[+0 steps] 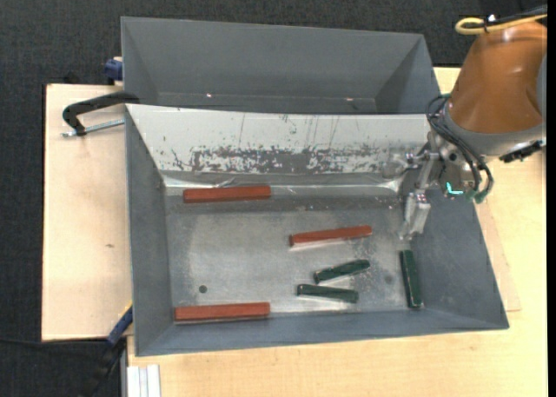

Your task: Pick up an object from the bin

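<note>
1. Hanging near the right wall of the bin (pixel 146 248), the gripper (pixel 415 213) is just above the top end of a dark green stick (pixel 410 279) on the floor.
2. Whether it is open or closed cannot be told.
3. Two more green sticks (pixel 341 272) and three red-brown bars (pixel 330 236) lie to its left.

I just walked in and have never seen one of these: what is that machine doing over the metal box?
A robot arm reaches into the grey bin from the right. Its hand hangs near the right wall, just beyond the far end of a dark green stick lying along that wall, and seems to have lifted nothing yet. Two more green sticks lie close together near the front, and three reddish-brown bars are spread over the floor.
</note>
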Motion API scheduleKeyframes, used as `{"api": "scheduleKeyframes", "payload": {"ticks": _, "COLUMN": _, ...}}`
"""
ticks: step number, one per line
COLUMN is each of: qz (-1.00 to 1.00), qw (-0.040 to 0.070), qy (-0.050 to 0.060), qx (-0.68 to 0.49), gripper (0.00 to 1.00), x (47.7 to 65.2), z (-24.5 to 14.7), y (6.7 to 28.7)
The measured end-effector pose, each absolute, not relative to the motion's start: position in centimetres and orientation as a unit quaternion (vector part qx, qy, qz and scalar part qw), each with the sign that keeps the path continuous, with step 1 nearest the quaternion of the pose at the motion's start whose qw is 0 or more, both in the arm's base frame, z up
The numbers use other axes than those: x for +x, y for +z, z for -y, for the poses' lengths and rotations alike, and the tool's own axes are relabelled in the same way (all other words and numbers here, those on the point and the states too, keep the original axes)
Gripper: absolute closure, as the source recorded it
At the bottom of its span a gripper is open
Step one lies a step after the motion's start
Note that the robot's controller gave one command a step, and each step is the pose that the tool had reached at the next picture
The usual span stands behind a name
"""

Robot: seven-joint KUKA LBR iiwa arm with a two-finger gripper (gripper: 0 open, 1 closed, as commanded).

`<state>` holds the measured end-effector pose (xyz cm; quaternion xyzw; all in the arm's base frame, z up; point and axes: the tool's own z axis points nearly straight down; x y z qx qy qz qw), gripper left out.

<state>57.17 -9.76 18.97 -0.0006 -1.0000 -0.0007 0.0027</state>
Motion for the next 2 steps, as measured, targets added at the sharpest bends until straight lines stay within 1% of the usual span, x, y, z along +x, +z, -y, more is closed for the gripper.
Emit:
{"api": "scheduleKeyframes", "payload": {"ticks": 1, "qz": 1.0, "qw": -0.001, "qy": 0.0, "qx": 0.0, "gripper": 0.0, "x": 57.3, "z": 9.7, "y": 19.4}}
{"api": "scheduleKeyframes", "payload": {"ticks": 2, "qz": 1.0, "qw": -0.005, "qy": 0.0, "qx": -0.009, "gripper": 0.0, "x": 56.7, "z": 8.4, "y": 14.7}}
